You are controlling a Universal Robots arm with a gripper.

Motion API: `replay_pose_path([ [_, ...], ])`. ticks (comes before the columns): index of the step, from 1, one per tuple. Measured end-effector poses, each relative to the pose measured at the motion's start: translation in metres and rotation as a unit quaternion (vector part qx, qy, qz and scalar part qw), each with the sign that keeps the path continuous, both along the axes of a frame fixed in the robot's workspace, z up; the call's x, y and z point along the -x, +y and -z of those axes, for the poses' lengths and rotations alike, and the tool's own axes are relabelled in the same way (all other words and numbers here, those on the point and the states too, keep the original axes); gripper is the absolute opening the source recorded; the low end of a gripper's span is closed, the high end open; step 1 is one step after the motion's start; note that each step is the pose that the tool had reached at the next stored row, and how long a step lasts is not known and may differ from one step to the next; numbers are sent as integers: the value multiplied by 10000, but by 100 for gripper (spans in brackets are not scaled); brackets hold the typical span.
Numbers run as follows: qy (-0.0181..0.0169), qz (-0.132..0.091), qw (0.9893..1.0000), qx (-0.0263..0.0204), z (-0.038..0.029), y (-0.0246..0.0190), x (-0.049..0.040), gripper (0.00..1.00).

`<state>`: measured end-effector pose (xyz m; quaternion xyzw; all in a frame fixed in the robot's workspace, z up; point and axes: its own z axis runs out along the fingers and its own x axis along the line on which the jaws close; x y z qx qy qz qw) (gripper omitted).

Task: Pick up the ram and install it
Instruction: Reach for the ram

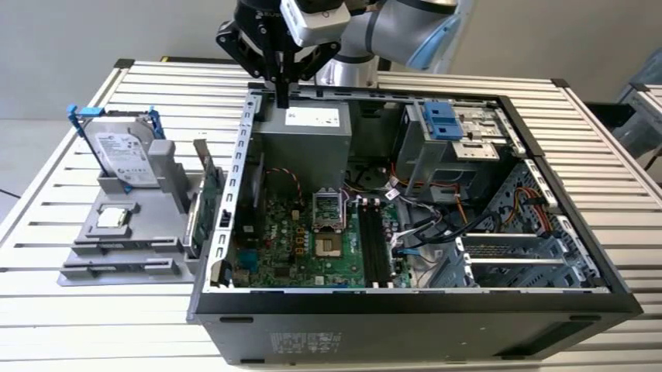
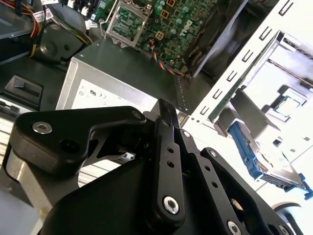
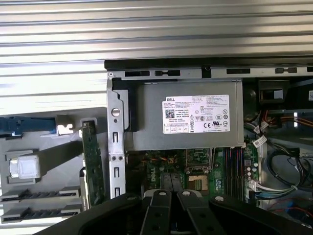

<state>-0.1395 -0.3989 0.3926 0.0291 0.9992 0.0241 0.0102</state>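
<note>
Fingers [image 1: 281, 94] pressed together, empty, over case [image 1: 414, 318] toward tabletop [image 1: 155, 77] far edge | ram [image 1: 191, 232] judged light, stiff, fragile | hold advised by long edges, clear of chips.

The arm [image 1: 396, 31] is made of rounded silver-grey tubes with a light blue cap [image 1: 436, 43] and a white block [image 1: 310, 19] at the wrist. The gripper [image 1: 281, 99] is matte black, made of flat linked bars with silver screws [image 2: 170, 204] at the pivots and slim black fingers [image 2: 166, 115].
</note>
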Motion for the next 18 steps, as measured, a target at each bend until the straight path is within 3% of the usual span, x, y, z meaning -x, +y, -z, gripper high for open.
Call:
replay_pose_path([
  [18,0,-1,10000,0,0,0,227,0],
])
